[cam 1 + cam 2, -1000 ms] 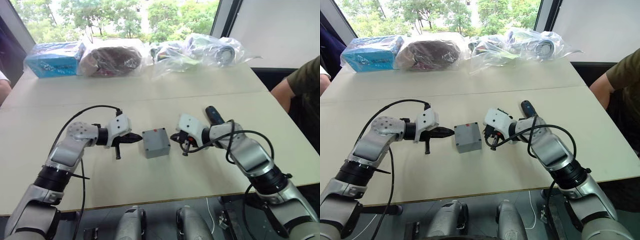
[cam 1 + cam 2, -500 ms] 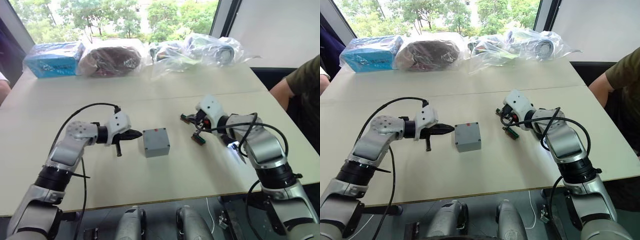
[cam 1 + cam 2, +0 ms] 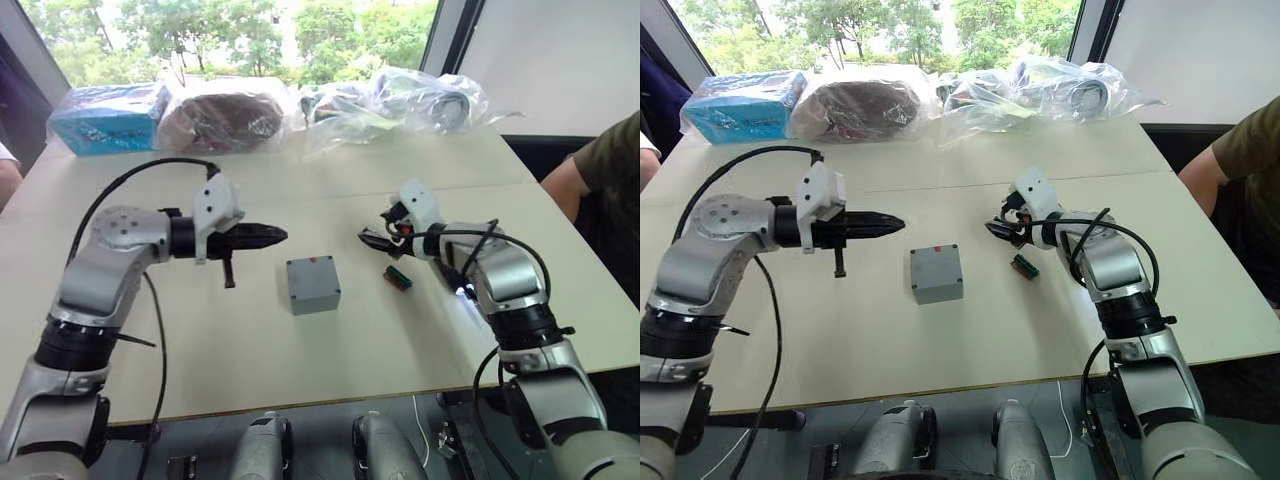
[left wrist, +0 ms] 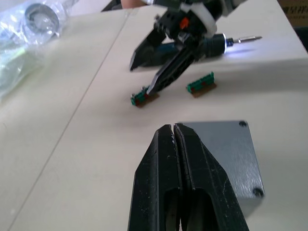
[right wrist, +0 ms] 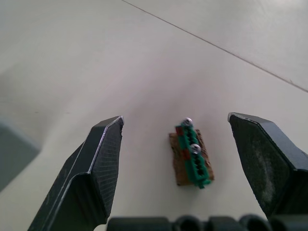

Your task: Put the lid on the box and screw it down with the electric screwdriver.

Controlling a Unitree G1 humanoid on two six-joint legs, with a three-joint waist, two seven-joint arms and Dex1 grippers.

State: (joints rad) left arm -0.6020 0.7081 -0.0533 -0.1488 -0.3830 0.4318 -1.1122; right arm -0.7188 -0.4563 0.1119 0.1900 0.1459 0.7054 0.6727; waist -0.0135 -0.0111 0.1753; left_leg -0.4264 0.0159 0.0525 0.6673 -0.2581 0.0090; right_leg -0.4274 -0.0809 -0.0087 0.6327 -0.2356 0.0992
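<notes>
Centrally on the tabletop [image 3: 300, 350] we see the box [image 3: 312, 284] with the lid [image 4: 226, 149] on top. Our left tool [image 3: 268, 236] hovers beside it, fingers pressed together, holding nothing. Our right tool [image 5: 178, 159] is spread wide above one small green-brown block [image 5: 191, 157]; a second block [image 3: 398, 277] lies nearby. Just beyond, the electric screwdriver [image 4: 226, 42] rests, its tip lit.

Grey box [image 3: 312, 284] is sat upright mid-table, closed by the lid [image 4: 226, 151], which is laid flush on top, corner screw holes visible. Electric screwdriver [image 4: 226, 42] is laid flat, tip lit, well right of it.
</notes>
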